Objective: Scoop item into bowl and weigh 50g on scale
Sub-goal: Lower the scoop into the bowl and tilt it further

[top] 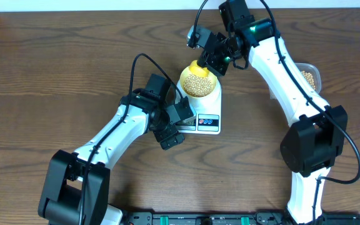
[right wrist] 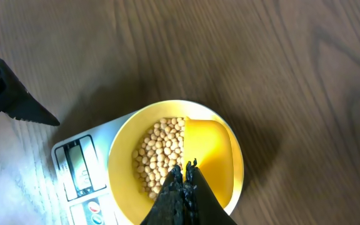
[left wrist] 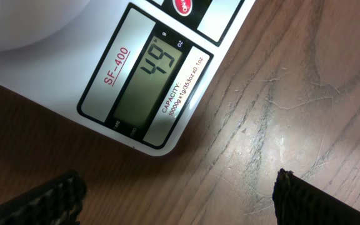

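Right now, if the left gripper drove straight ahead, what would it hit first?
Probably the bare table just off the front corner of the scale; the open left gripper aims down there. Depth is unclear, so that corner might catch first.

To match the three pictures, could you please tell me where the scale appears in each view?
Overhead: the scale sits at centre, under the bowl.
Left wrist: it fills the upper left, display facing up.
Right wrist: it shows at lower left, beneath the bowl.
Shared landmark: its coloured buttons.
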Controlling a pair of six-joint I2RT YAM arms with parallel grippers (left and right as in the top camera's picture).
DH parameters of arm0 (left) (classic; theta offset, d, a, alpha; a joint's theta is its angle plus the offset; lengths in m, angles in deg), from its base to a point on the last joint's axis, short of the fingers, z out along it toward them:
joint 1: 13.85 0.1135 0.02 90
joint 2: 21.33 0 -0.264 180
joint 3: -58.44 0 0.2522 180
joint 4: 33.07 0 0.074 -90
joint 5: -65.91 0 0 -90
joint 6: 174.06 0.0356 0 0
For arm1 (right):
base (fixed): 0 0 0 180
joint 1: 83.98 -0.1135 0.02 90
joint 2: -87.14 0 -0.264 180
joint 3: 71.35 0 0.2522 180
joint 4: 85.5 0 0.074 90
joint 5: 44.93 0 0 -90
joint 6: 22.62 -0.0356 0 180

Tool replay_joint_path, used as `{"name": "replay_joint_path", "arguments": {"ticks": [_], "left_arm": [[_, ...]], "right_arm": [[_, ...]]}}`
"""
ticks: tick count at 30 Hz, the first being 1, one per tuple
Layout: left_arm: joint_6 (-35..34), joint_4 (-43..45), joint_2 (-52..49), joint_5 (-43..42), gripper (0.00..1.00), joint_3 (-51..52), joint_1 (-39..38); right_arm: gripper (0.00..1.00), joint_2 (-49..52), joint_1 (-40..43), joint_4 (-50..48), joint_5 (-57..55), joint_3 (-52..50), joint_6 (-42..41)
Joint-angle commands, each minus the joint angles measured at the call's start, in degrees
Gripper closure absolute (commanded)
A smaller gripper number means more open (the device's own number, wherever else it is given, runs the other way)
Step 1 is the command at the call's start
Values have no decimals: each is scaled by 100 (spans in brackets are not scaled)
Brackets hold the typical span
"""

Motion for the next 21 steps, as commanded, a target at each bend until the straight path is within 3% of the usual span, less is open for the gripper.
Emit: {"name": "replay_joint_path", "arguments": {"ticks": [1, 21], "left_arm": [[98, -15, -39, 42, 2, 37, -11], [96, -13, -39, 39, 2, 37, -11]], "right_arm": [[99, 90, -28, -35, -13, -37, -24], [99, 133, -28, -551, -177, -688, -17]]}}
